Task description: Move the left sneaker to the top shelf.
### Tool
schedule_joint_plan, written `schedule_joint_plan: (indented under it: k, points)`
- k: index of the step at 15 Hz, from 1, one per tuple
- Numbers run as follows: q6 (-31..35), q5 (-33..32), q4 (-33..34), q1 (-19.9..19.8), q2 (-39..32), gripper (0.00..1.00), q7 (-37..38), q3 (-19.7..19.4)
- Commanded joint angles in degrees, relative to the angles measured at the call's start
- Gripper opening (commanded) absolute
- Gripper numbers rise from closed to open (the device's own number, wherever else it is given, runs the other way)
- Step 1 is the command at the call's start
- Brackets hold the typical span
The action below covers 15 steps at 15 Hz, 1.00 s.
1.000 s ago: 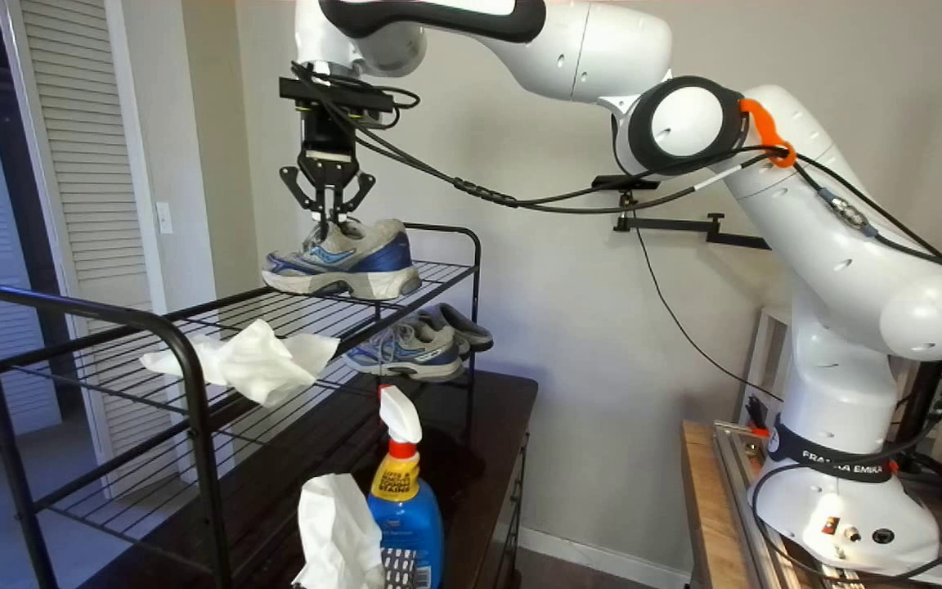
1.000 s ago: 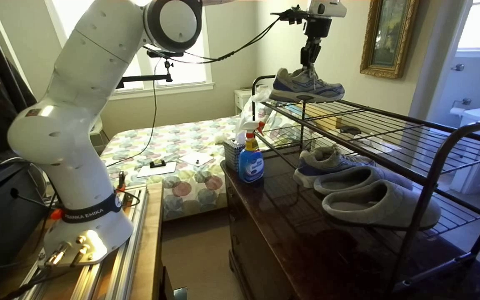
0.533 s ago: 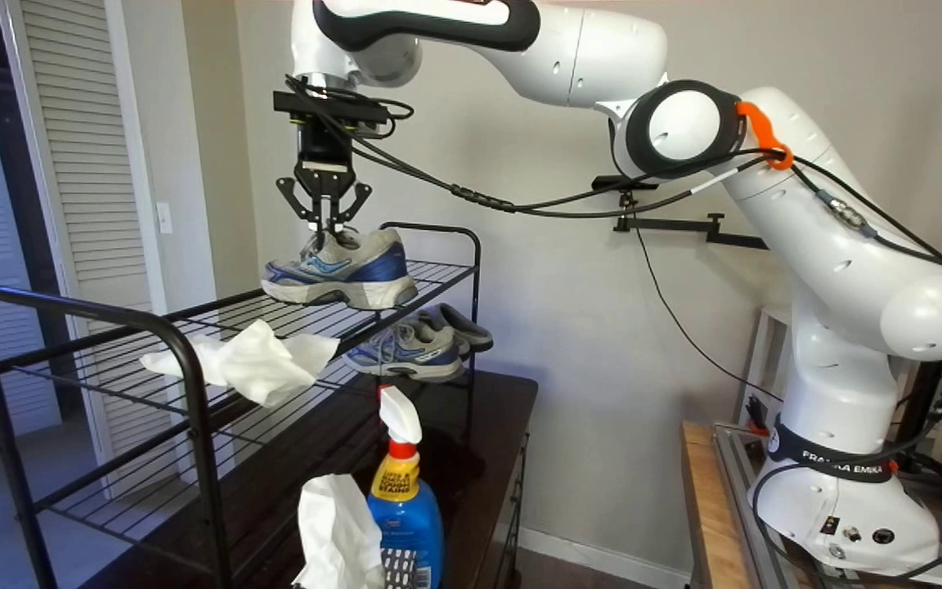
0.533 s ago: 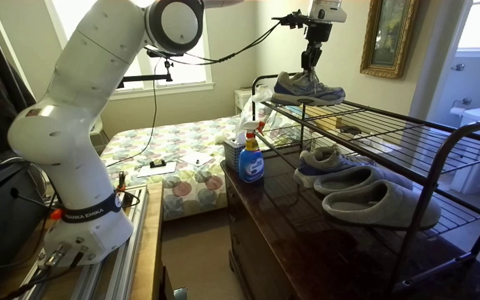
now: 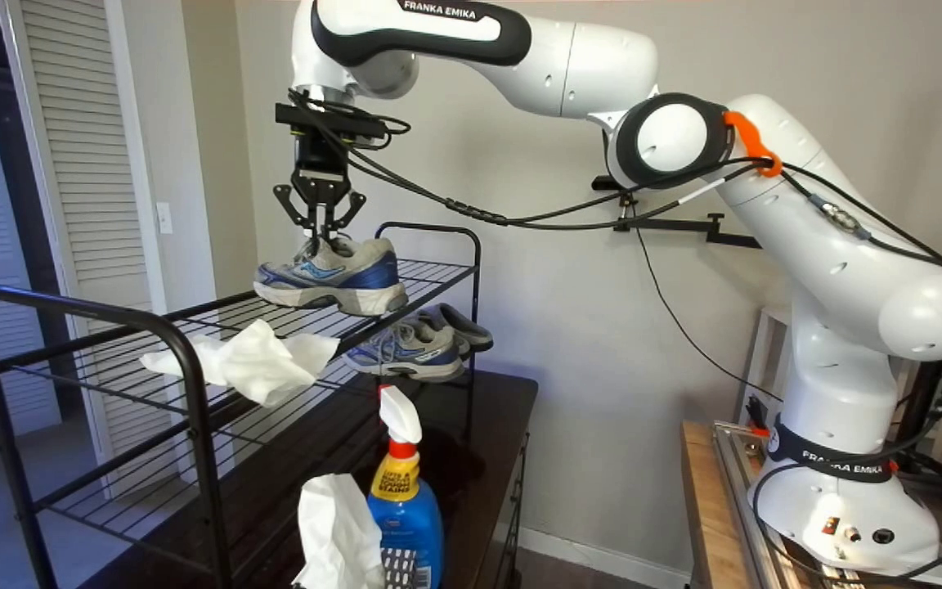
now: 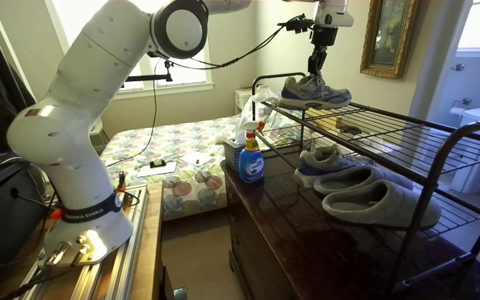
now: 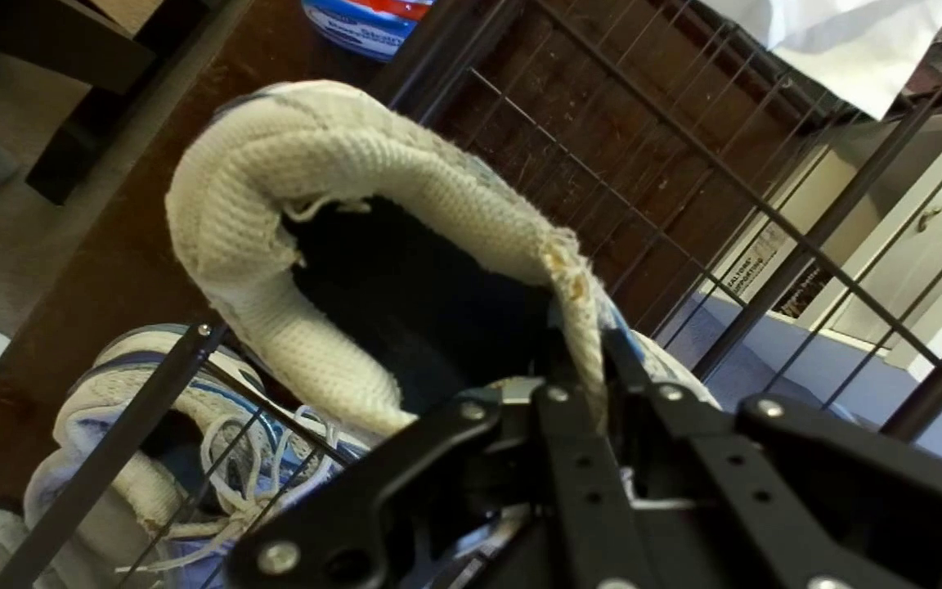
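In an exterior view: camera a little above the shoe rack (image 5: 78, 303), looking obliquely along it to the wall (image 5: 561, 327); stain-remover spray bottle (image 5: 410, 523) in foreground, robot arm (image 5: 847, 278) at picture right. In an exterior view: looks from the rack's opposite end, slightly downward, towards the bed (image 6: 173, 143); slippers (image 6: 396, 204) on the near side, arm at picture left. Both exterior views share rack, arm, bottle, held sneaker (image 6: 315, 93). Wrist view: very close, facing down past the hand (image 7: 589, 368) into that sneaker; rack, bottle also shared.
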State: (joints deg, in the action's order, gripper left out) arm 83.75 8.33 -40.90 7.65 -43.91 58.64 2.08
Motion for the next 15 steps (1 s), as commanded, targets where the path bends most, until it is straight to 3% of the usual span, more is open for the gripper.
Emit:
schedule_joint_plan:
  k: [1,5,6,7,15]
  points:
    - [0.65,-0.41,5.62,-0.15,-3.45,0.03,-3.10,0.22]
    - [0.51,-0.01,7.34,-0.20,-4.93,0.03,-5.00,0.36]
    - [0.24,0.06,7.50,-0.22,-5.11,0.37,-5.27,0.38]
    - [-0.11,0.06,7.54,-0.17,-5.15,0.38,-5.42,0.37]
    - [-7.07,0.60,6.97,-0.09,-1.57,0.93,-5.18,1.18]
